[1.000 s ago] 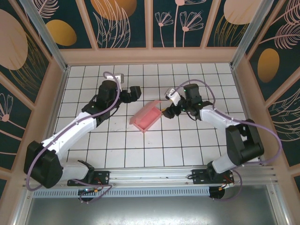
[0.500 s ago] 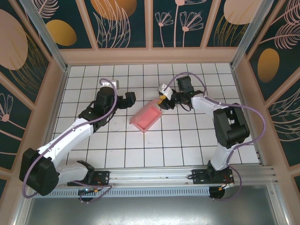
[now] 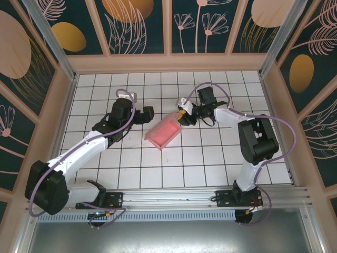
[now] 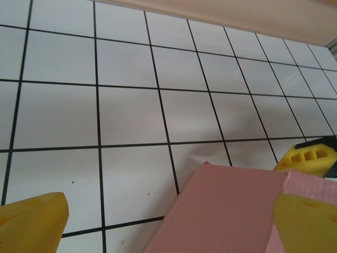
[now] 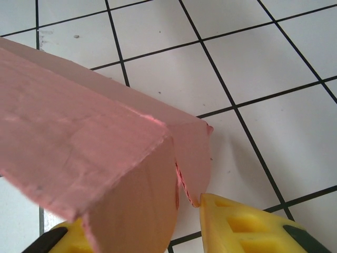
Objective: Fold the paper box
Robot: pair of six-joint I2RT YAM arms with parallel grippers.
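Note:
The paper box (image 3: 164,132) is a pink flat rectangular card box lying at an angle on the tiled floor. My right gripper (image 3: 181,116) is at its far right end. In the right wrist view the box's end flaps (image 5: 189,158) stand between the yellow fingers (image 5: 242,226), which do not yet press on the card from both sides. My left gripper (image 3: 147,113) hangs just left of the box's far end, wide open. From the left wrist, its yellow fingertips (image 4: 31,221) flank the box's pink top (image 4: 226,211) without touching it.
White tiled floor (image 3: 210,158) with black grid lines, closed in by tan wooden walls (image 3: 168,63) at the back and sides. The right gripper's yellow finger (image 4: 310,158) shows past the box in the left wrist view.
My right gripper has moved left onto the box's far end and its jaws have closed in on the flaps. The left gripper has shifted slightly nearer the box, still open.

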